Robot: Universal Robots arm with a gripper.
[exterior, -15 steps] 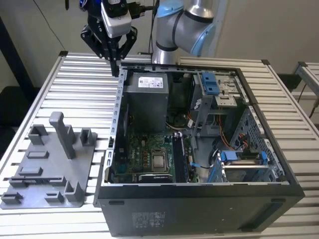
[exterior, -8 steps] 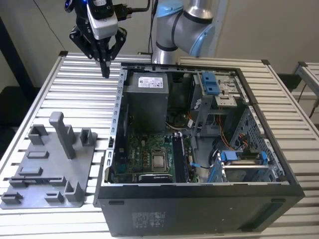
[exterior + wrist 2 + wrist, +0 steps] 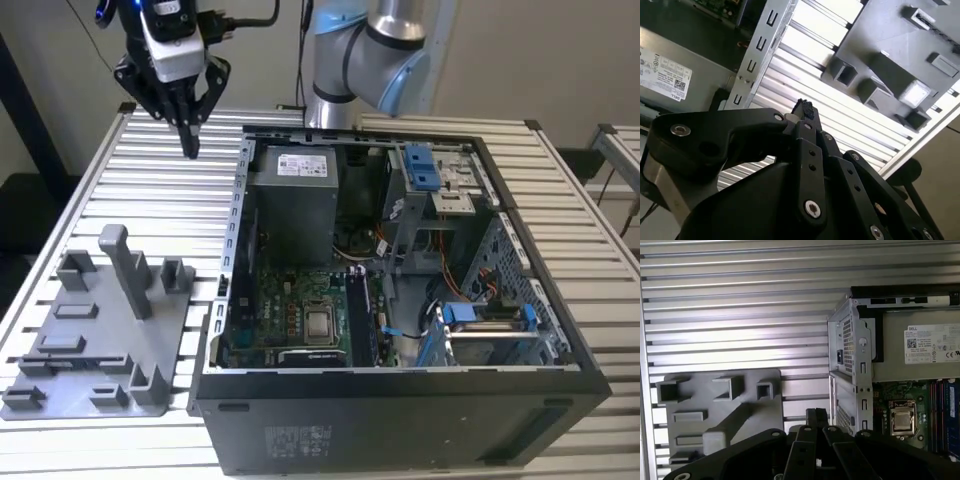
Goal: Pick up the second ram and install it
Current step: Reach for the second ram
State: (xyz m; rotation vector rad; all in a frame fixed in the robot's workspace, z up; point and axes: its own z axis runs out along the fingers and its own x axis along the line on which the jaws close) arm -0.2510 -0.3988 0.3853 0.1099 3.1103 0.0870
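My gripper [image 3: 190, 140] hangs over the slatted table beyond the grey fixture plate [image 3: 95, 330], at the exterior view's left of the open computer case [image 3: 400, 290]. Its black fingers [image 3: 802, 107] meet at the tips with nothing between them; the same shows in the first wrist view at the fingertips [image 3: 816, 415]. Inside the case, long dark blue strips stand in the memory slots [image 3: 951, 405] beside the processor [image 3: 901, 420]. One of them may be the second ram, but I cannot tell a stick from a slot. In the exterior view these memory slots [image 3: 360, 315] lie right of the processor [image 3: 320, 322].
The grey power supply box [image 3: 292, 200] fills the case's far left corner. Blue drive brackets [image 3: 423, 165] and loose cables sit on the case's right side. The fixture plate carries a tall post [image 3: 125, 265] and several small holders. The arm's base [image 3: 365, 50] stands behind the case.
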